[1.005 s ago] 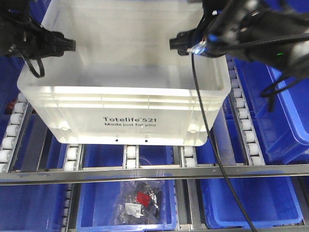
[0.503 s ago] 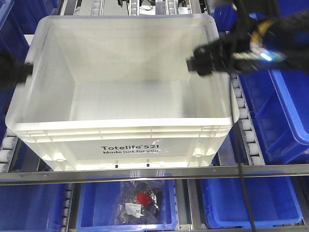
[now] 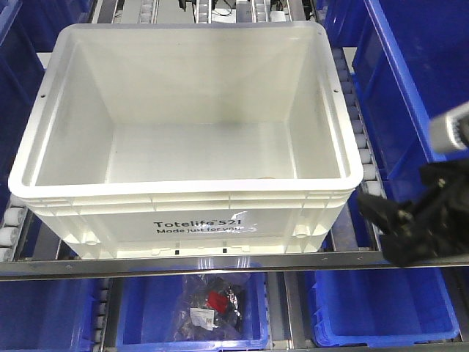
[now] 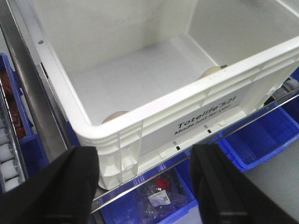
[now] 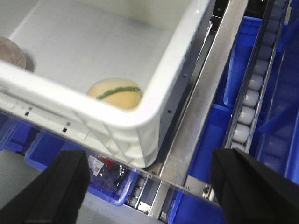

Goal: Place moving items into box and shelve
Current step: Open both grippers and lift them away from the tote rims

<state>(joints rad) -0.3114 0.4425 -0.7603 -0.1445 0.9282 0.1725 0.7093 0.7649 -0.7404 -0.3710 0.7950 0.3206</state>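
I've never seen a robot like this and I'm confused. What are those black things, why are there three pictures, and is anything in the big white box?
It is a robot with two arms, and each arm ends in a gripper, a kind of two-fingered hand. One picture looks down from the front at the white box, which sits on a shelf of little rollers. The other two come from cameras on the robot's wrists, so the black shapes at the bottom are its own fingers. The left gripper and right gripper are both open and holding nothing. Inside the box lie two soft toy fruits: a pale yellow fruit with a green stripe, and a pinkish-brown fruit, both by the front wall. Blue bins sit around and below, one holding a plastic bag.
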